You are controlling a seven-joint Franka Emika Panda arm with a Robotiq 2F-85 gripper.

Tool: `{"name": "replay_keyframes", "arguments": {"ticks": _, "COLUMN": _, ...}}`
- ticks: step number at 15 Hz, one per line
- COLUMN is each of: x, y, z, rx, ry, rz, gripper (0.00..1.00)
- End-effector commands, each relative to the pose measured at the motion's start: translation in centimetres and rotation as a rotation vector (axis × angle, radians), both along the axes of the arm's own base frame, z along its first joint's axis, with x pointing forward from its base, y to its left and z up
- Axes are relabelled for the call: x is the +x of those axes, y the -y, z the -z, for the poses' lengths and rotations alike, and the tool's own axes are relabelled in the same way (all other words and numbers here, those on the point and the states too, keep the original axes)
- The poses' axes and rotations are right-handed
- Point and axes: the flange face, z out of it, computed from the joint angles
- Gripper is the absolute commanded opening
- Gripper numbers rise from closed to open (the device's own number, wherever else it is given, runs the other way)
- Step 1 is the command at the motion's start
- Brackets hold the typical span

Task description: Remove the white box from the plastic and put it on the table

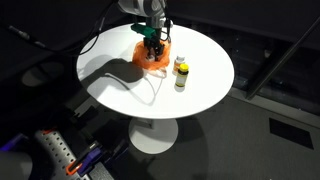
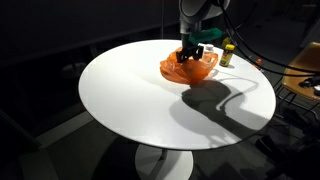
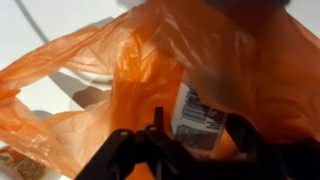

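Note:
An orange plastic bag (image 1: pixel 143 62) lies crumpled on the round white table (image 1: pixel 115 88); it also shows in an exterior view (image 2: pixel 172 70) and fills the wrist view (image 3: pixel 110 70). The white box (image 3: pixel 200 118), with a printed black label, sits inside the bag. In the wrist view it lies between my gripper's fingers (image 3: pixel 197 138), which close on its sides. In both exterior views my gripper (image 1: pixel 152 47) (image 2: pixel 189 55) is lowered straight down into the bag.
Two small bottles (image 1: pixel 181 73) stand on the table just beside the bag; they also show in an exterior view (image 2: pixel 227 55). Cables hang from the arm. A wide bare part of the table (image 2: pixel 130 105) lies on the bag's other side.

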Motion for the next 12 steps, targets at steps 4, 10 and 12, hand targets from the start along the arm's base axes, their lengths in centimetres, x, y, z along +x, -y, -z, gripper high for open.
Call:
{"name": "replay_keyframes", "arguments": {"ticks": 4, "x": 0.4, "y": -0.4, "z": -3.5, "rx": 0.0, "ry": 0.03, "rz": 0.038, "gripper": 0.25}}
{"name": "replay_keyframes", "arguments": {"ticks": 10, "x": -0.1, "y": -0.6, "z": -8.5, "rx": -0.014, "ry": 0.047, "rz": 0.035, "gripper": 0.25}}
{"name": "replay_keyframes", "arguments": {"ticks": 12, "x": -0.3, "y": -0.3, "z": -10.2, "rx": -0.021, "ry": 0.051, "rz": 0.035, "gripper": 0.25}}
